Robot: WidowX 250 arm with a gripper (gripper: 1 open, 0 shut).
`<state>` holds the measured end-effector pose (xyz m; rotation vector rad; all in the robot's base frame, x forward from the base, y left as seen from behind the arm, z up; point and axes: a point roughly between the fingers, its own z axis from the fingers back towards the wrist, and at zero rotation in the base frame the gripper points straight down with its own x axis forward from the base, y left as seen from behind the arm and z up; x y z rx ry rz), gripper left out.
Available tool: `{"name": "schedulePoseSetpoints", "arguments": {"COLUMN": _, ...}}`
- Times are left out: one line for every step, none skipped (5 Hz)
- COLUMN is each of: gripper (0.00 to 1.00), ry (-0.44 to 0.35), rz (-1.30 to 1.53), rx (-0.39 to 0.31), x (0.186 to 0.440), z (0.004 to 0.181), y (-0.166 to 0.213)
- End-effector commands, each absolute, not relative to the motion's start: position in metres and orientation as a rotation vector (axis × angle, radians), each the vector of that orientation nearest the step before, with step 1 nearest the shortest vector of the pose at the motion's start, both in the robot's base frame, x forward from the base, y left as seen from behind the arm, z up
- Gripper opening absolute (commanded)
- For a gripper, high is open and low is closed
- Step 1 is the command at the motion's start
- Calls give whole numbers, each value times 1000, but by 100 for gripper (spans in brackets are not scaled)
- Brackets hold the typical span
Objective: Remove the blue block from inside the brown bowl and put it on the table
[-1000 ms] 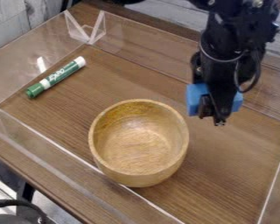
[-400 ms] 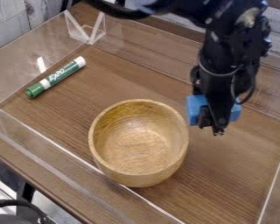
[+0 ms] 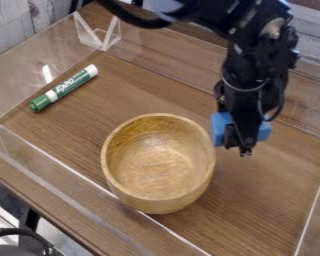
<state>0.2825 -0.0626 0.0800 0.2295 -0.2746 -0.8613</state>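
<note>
At the near side, toward half past seven, black cabling (image 3: 19, 236) lies coiled beyond the clear wall (image 3: 72, 213) that borders the table (image 3: 272, 192). At six o'clock, just below the middle of the view, the brown bowl (image 3: 159, 200) stands upright on the wood-grain surface. Its rounded rim makes a broad oval, and the light inner wall and floor are in plain sight, with a shadow along one side.

At three o'clock the black pincer (image 3: 242, 147) points down, closed on the blue block (image 3: 264, 131). The block shows on both sides of the dark fingers, which cover its middle. It is outside the bowl, off the rim's two o'clock side; whether its underside touches the table, one cannot tell. The robot arm (image 3: 251, 45) reaches in from one o'clock.

Farther back, at ten o'clock, a green-and-white marker (image 3: 64, 88) lies aslant, well apart from the bowl. Green covers its nearer end and a band near the other; any print on the white barrel is too small to read. Farther still, toward eleven o'clock, stands a clear angular plastic piece (image 3: 100, 32), beside the table's far left edge.
</note>
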Motion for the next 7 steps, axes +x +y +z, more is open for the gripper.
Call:
{"name": "schedulePoseSetpoints", "arguments": {"gripper": 0, "ry": -311, "rz": -838, "rx": 228, "x": 293, "z": 88, "y": -57}}
{"name": "schedulePoseSetpoints", "arguments": {"gripper": 0, "ry": -305, "rz": -827, "rx": 215, "x": 297, "z": 84, "y": -54}}
{"name": "schedulePoseSetpoints", "arguments": {"gripper": 0, "ry": -300, "rz": -819, "rx": 203, "x": 299, "z": 82, "y": -53}}
{"name": "schedulePoseSetpoints", "arguments": {"gripper": 0, "ry": -293, "rz": -813, "rx": 189, "x": 300, "z": 81, "y": -53}}
{"name": "schedulePoseSetpoints", "arguments": {"gripper": 0, "ry": -286, "rz": -810, "rx": 177, "x": 300, "z": 80, "y": -53}}
{"name": "schedulePoseSetpoints", "arguments": {"gripper": 0, "ry": -279, "rz": -808, "rx": 169, "x": 302, "z": 79, "y": -53}}
{"name": "schedulePoseSetpoints", "arguments": {"gripper": 0, "ry": -273, "rz": -807, "rx": 161, "x": 304, "z": 78, "y": -53}}
